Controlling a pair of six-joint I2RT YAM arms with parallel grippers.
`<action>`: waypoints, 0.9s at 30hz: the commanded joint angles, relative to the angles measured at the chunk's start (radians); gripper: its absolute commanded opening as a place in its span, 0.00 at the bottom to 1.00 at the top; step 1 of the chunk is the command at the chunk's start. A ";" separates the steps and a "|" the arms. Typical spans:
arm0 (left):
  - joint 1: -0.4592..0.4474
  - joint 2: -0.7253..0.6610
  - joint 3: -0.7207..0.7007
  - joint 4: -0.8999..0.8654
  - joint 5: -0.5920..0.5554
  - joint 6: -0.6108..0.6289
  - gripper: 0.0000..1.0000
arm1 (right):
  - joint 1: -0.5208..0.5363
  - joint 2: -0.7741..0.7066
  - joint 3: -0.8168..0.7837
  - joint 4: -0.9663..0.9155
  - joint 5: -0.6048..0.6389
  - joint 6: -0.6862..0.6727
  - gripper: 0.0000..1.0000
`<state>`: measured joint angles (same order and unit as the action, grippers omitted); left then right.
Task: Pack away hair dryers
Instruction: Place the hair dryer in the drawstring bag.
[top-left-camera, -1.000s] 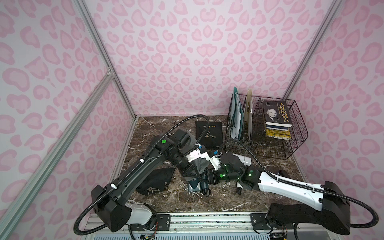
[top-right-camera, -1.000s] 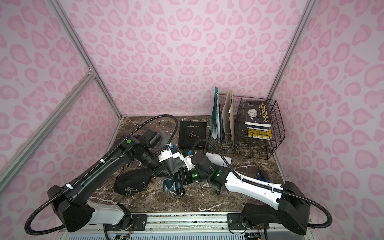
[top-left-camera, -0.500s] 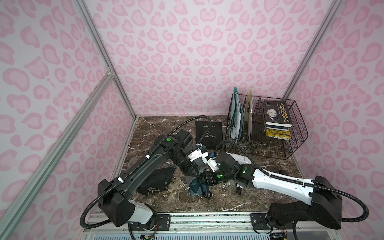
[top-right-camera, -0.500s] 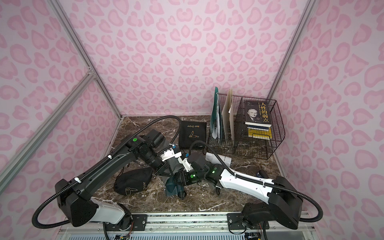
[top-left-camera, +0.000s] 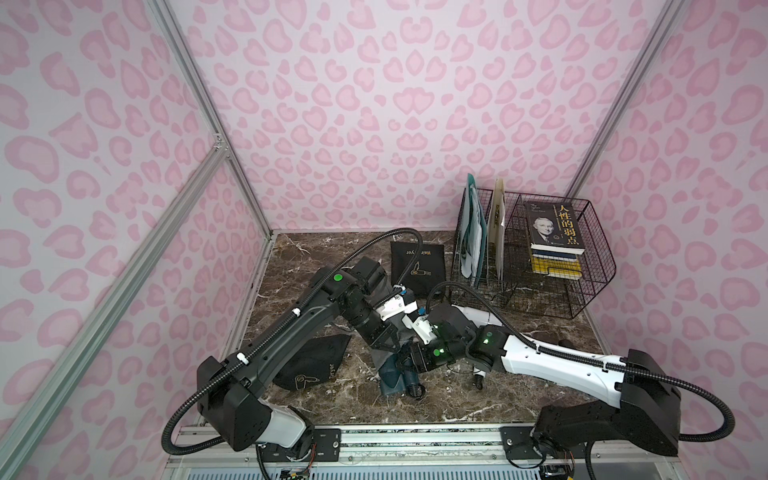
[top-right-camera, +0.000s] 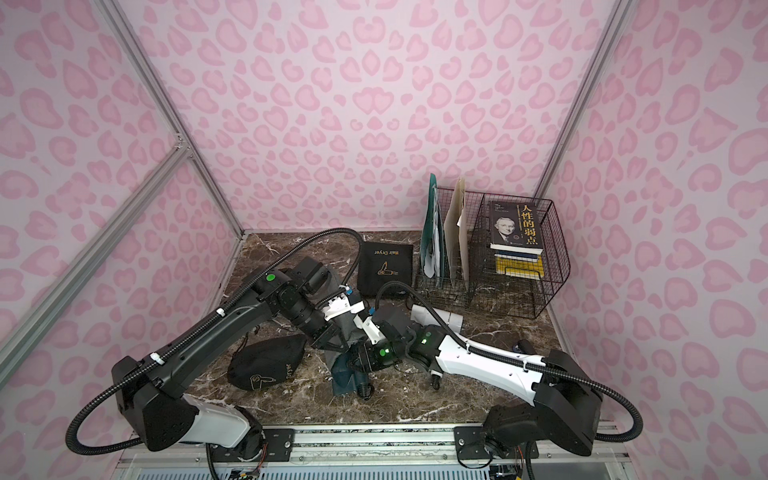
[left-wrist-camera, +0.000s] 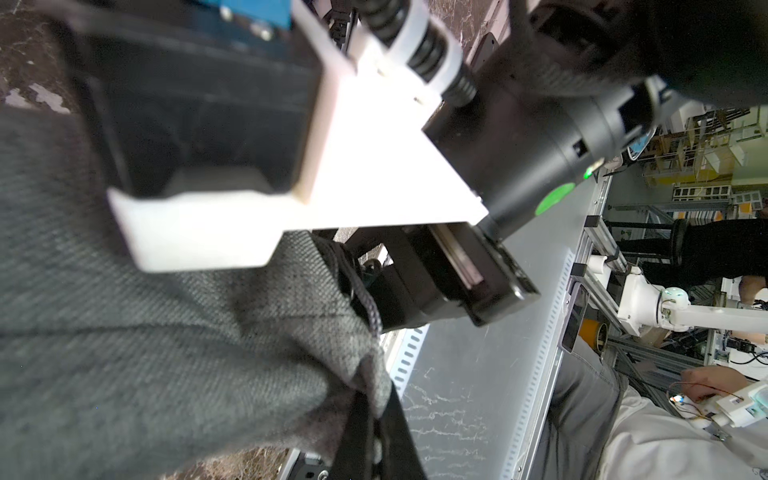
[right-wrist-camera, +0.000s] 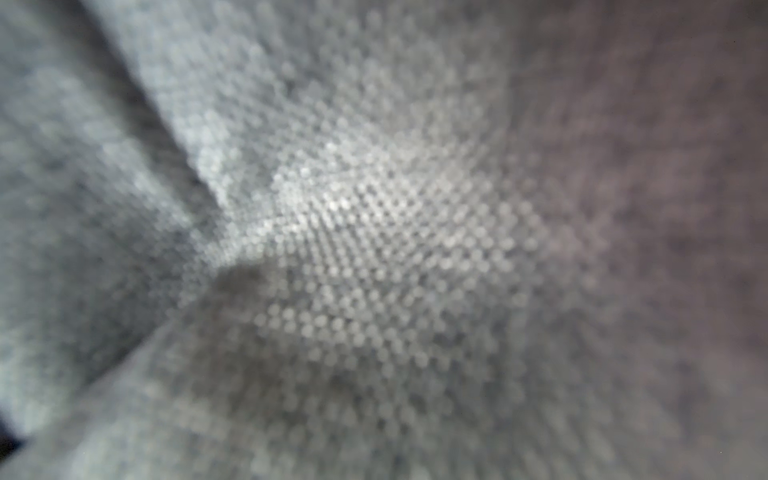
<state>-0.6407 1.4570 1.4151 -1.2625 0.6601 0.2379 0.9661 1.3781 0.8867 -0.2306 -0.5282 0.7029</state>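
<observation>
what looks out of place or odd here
The grey woven fabric pouch is bunched up in mid-table, pinched by the left gripper, unlike the flat black fabric pouch at the back. It blankets the right wrist view. A dark teal plastic hair dryer sits partly hidden below it.

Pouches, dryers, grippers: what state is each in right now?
Grey pouch: pinched by shut left gripper.
Teal dryer: held up by right gripper at grey pouch, mostly exposed.
White dryer: lying loose, unpacked.
Back black pouch: flat.
Front black pouch: bulging.
Right gripper: at teal dryer, jaws hidden.
</observation>
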 joint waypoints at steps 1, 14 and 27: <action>0.002 0.006 0.013 -0.004 0.014 -0.005 0.02 | 0.003 -0.002 0.010 0.035 -0.014 -0.014 0.24; 0.012 0.053 0.026 -0.009 0.041 -0.010 0.02 | 0.037 0.028 0.066 0.046 0.017 -0.038 0.26; 0.012 -0.047 -0.031 -0.009 0.118 0.005 0.02 | -0.030 -0.002 -0.035 0.208 -0.002 0.042 0.30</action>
<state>-0.6281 1.4223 1.3899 -1.2572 0.7124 0.2287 0.9424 1.3777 0.8612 -0.1165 -0.5240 0.7105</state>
